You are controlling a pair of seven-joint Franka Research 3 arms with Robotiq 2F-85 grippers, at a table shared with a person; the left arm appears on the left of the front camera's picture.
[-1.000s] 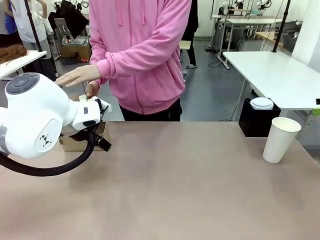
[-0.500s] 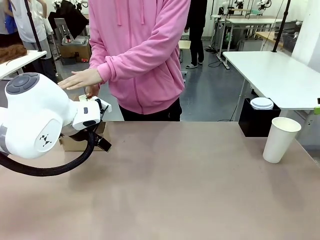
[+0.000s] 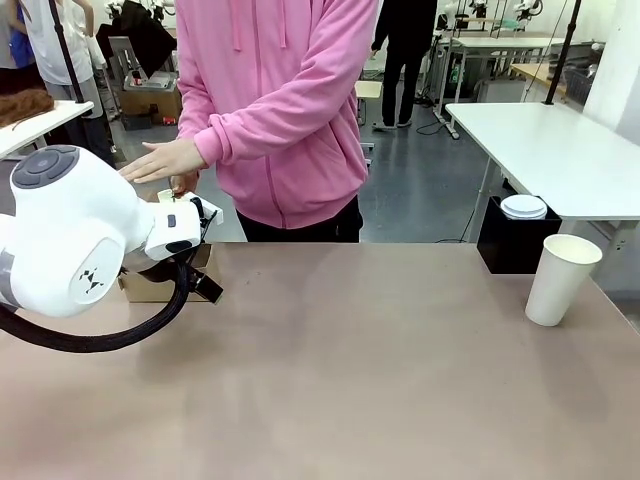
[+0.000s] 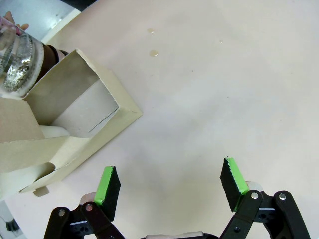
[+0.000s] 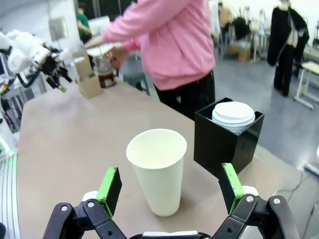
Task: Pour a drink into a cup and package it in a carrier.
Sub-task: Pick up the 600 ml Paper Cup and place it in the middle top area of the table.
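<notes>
Jaws on both grippers are standing wide, gripping nothing. Left gripper (image 4: 172,181) is hanging over the table (image 4: 224,74) just beside the carrier (image 4: 75,124); the left wrist view is revealing its open pocket, which the left arm (image 3: 70,240) is covering in the front view. Right gripper (image 5: 169,191) is facing the upright empty cup (image 5: 157,169) beside the black box (image 5: 219,142), its view also catching a person's hand (image 5: 115,56) holding the drink (image 5: 105,75) by the carrier.
</notes>
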